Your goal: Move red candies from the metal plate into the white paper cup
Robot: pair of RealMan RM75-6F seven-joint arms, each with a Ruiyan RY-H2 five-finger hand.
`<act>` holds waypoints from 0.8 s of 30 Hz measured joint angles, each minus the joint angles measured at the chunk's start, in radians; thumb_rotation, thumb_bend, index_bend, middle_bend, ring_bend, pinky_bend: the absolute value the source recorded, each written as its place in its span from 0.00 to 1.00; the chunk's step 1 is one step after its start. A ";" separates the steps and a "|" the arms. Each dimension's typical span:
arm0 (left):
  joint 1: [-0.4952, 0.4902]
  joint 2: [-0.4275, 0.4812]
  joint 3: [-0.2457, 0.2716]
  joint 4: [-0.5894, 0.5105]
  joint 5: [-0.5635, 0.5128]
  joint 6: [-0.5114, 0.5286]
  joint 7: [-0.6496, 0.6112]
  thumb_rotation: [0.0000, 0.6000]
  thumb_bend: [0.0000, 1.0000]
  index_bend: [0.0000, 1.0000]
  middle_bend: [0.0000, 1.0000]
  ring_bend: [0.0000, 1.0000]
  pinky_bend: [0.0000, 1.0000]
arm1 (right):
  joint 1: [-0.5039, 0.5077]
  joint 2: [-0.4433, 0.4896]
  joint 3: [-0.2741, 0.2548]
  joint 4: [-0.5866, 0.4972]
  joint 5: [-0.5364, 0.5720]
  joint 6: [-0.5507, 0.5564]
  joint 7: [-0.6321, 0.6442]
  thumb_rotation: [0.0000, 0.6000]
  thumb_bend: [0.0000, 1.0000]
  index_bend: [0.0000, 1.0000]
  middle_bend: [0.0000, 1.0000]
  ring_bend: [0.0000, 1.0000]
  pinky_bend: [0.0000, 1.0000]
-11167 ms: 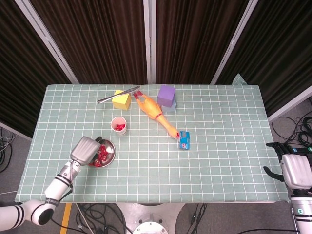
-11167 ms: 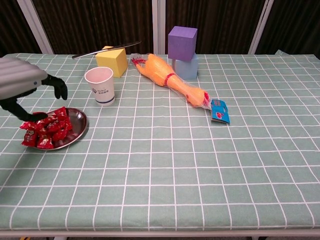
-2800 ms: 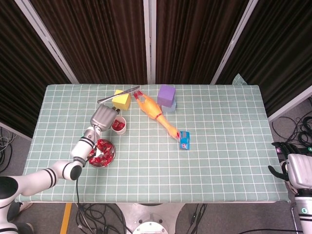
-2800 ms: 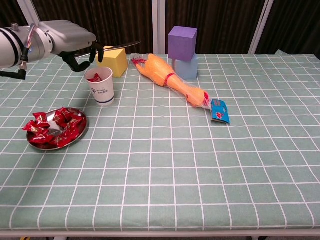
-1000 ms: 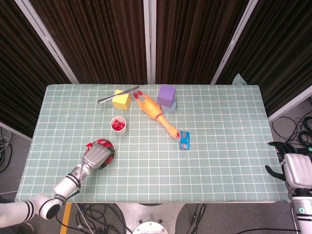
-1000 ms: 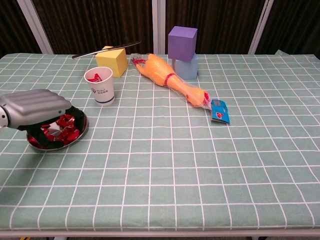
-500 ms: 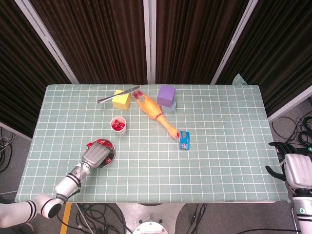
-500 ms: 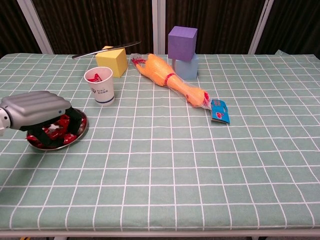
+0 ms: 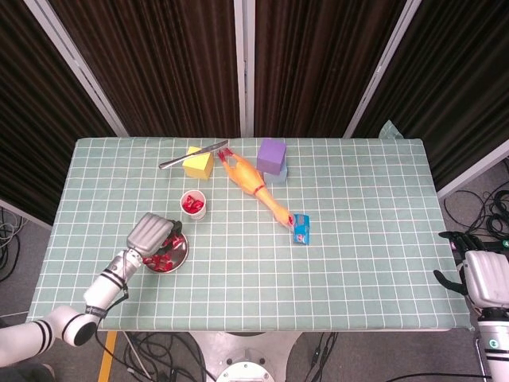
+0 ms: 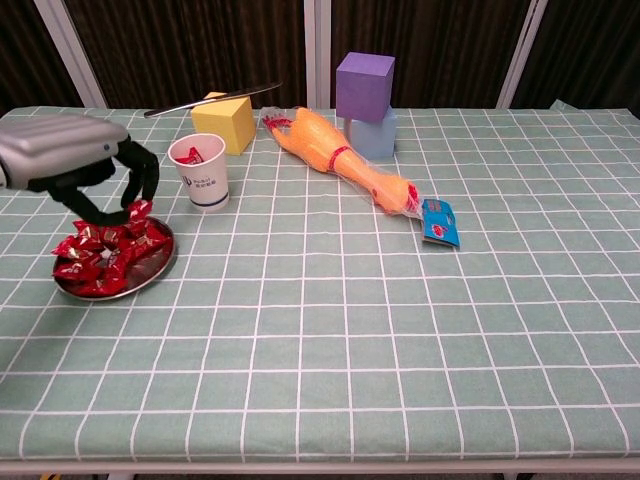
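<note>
The metal plate [image 10: 150, 272] is shiny and smooth, and the red candies [image 10: 100, 248] have glossy, crinkled wrappers. The white paper cup [image 10: 199, 172] looks matt. The tablecloth [image 10: 400, 340] is matt fabric. The left hand [image 10: 70, 160] has a smooth grey shell.

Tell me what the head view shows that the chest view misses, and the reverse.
Only the head view shows the right hand, off the table's right edge, holding nothing, plus the left forearm and floor cables. Only the chest view shows the printing on the white paper cup and a red candy pinched under the left hand. Both show the metal plate of candies, the cup with red candy inside, the yellow block with the knife on it, the rubber chicken, the purple block and the blue packet.
</note>
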 measured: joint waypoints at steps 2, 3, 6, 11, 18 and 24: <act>-0.017 0.014 -0.028 -0.015 -0.009 -0.003 0.000 1.00 0.44 0.64 0.67 0.92 1.00 | 0.000 -0.001 0.000 0.001 0.001 -0.001 0.001 1.00 0.10 0.26 0.29 0.26 0.58; -0.031 0.020 -0.047 -0.022 -0.018 -0.008 0.001 1.00 0.44 0.64 0.67 0.92 1.00 | 0.000 -0.001 0.000 0.002 0.002 -0.001 0.001 1.00 0.10 0.26 0.29 0.26 0.58; -0.073 0.026 -0.091 -0.029 -0.053 -0.040 0.009 1.00 0.44 0.64 0.67 0.92 1.00 | -0.001 -0.001 0.001 0.003 0.006 -0.002 0.003 1.00 0.10 0.26 0.29 0.26 0.58; -0.140 0.004 -0.135 0.010 -0.118 -0.106 0.043 1.00 0.44 0.64 0.67 0.92 1.00 | -0.004 -0.001 0.001 0.009 0.011 -0.001 0.007 1.00 0.10 0.26 0.29 0.26 0.58; -0.211 -0.061 -0.159 0.117 -0.211 -0.168 0.131 1.00 0.44 0.62 0.65 0.92 1.00 | -0.006 -0.002 0.004 0.015 0.023 -0.005 0.012 1.00 0.10 0.26 0.29 0.26 0.58; -0.230 -0.086 -0.144 0.149 -0.261 -0.189 0.185 1.00 0.44 0.55 0.56 0.91 1.00 | -0.006 -0.004 0.004 0.023 0.026 -0.008 0.017 1.00 0.10 0.26 0.29 0.26 0.58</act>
